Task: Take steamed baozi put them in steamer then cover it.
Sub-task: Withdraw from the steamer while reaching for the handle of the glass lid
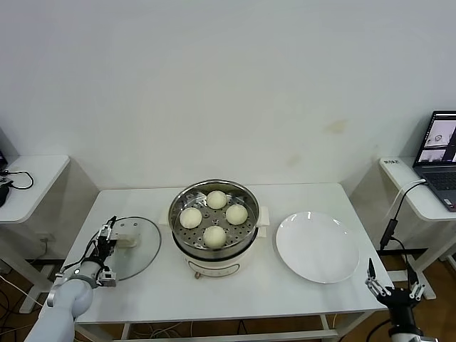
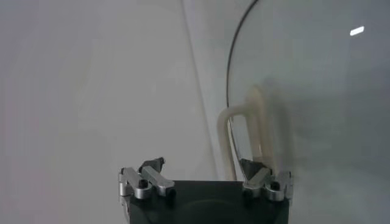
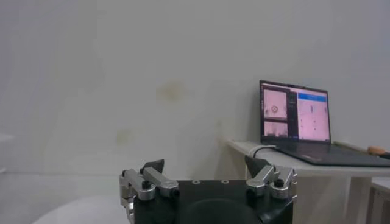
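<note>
Four steamed baozi [image 1: 214, 217] were seen already seated on the perforated tray inside the steamer [image 1: 214, 226], at the centre of the frame, so only the covering was judged to remain. The cover [image 1: 134, 247] lay flat on the table [image 1: 299, 196] at the lower left, just beside the steamer. It was judged rigid, fairly heavy for its size, slippery on the glass and breakable; the cream bar handle [image 2: 234, 137] was taken as the only sound place to grip.

The left gripper [image 1: 108, 251] was held over the cover's outer edge with its fingers spread apart, near the handle but probably not yet around it, though the wrist view was too close to be sure. The right gripper [image 1: 390, 285] was parked at the lower right, off the table's corner, fingers likewise apart.

Open tabletop lay between cover and steamer; the pot's raised rim would have to be cleared. The white plate [image 1: 317, 246] sat right of the steamer, out of that path.
</note>
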Motion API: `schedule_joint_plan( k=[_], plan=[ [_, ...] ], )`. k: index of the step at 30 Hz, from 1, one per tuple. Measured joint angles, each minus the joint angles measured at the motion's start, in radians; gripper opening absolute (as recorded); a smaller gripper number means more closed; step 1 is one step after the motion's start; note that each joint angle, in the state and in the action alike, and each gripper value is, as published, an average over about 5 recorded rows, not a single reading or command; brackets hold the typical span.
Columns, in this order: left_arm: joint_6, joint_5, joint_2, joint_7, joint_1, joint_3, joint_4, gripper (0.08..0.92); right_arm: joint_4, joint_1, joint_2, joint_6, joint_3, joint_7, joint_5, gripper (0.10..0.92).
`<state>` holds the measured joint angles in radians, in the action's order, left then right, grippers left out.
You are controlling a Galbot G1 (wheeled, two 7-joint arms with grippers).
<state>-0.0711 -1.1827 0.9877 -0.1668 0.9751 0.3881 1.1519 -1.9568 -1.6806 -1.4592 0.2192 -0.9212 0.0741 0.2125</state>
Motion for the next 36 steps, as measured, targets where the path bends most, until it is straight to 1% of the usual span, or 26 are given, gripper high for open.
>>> schedule_joint_plan(
  k=[10, 30, 33, 36],
  plan=[
    [0.012, 0.039, -0.012, 0.028, -0.006, -0.016, 0.008, 0.823, 0.001, -0.003, -0.007, 0.0, 0.013, 0.004, -0.011, 0.823],
    [0.018, 0.062, -0.005, 0.042, -0.046, -0.034, -0.012, 0.814, 0.002, -0.012, -0.015, 0.003, 0.021, 0.007, -0.019, 0.823],
    [0.017, 0.063, -0.005, 0.041, -0.046, -0.034, -0.018, 0.759, 0.002, -0.012, -0.014, 0.003, 0.021, 0.007, -0.019, 0.823],
    [0.016, 0.063, -0.005, 0.04, -0.044, -0.034, -0.02, 0.673, 0.001, -0.011, -0.014, 0.003, 0.022, 0.008, -0.018, 0.823]
  ],
)
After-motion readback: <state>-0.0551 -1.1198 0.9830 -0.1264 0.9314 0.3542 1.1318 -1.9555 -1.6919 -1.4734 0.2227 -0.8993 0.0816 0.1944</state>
